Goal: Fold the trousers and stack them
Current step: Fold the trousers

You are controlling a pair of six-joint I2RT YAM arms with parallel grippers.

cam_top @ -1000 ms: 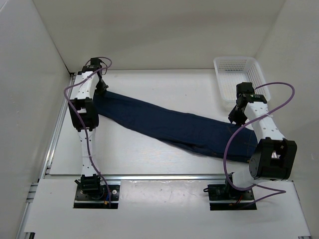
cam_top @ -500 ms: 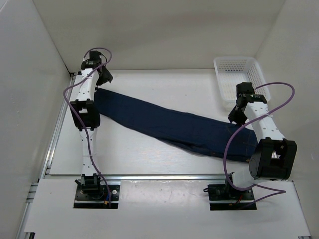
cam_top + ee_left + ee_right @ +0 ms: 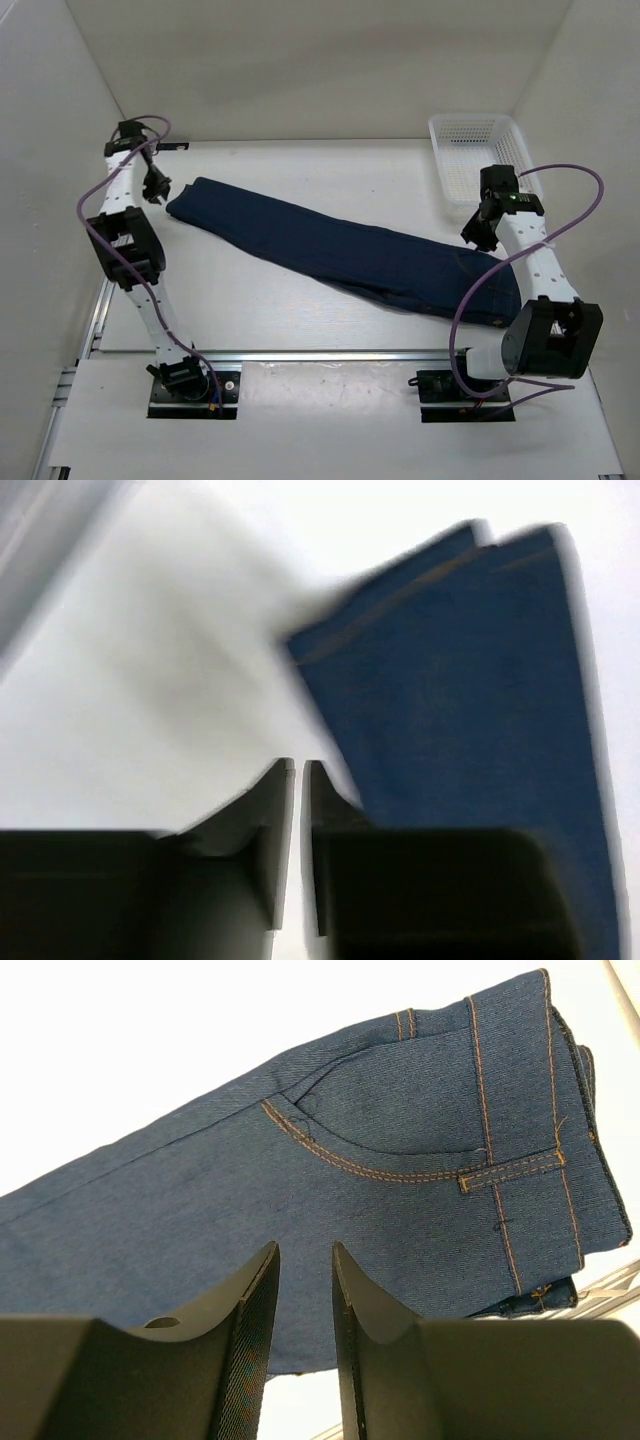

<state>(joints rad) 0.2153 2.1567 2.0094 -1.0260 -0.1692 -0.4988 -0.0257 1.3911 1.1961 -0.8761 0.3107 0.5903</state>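
Note:
The dark navy trousers (image 3: 340, 250) lie flat in a long diagonal strip, with the leg hems at the far left and the waistband at the near right. My left gripper (image 3: 155, 188) hangs just left of the hem end, off the cloth. In the blurred left wrist view its fingertips (image 3: 300, 765) are nearly together and hold nothing, and the hems (image 3: 470, 680) lie to the right. My right gripper (image 3: 478, 232) hovers over the waist end. In the right wrist view it (image 3: 303, 1247) stands a little open and empty above an orange-stitched pocket (image 3: 420, 1110).
A white mesh basket (image 3: 480, 150) stands at the far right corner, just behind my right gripper. White walls close in the left, back and right sides. A metal rail (image 3: 110, 280) runs along the table's left edge.
My left arm has swung left, off the hem end, which now lies uncovered on the table. My right gripper has shifted only slightly by the waistband.

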